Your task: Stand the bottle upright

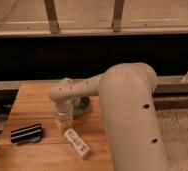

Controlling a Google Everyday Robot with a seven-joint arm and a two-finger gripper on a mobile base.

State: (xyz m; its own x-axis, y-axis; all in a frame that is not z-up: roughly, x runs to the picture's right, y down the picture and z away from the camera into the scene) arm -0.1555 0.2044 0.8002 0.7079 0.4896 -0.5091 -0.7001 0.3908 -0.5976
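The bottle [77,143] is slim and white with a pale printed label. It lies on its side on the wooden table [32,102], angled from upper left to lower right near the front edge. My gripper [65,126] hangs straight down from the white arm [129,115] over the bottle's upper-left end. Its fingers are shut above that end, and the bottle still rests flat on the wood.
A black-and-white striped block [26,133] lies to the left of the gripper. A green object [82,104] sits just behind the wrist, partly hidden by the arm. The table's right part is hidden by the arm. A dark rail runs along the back.
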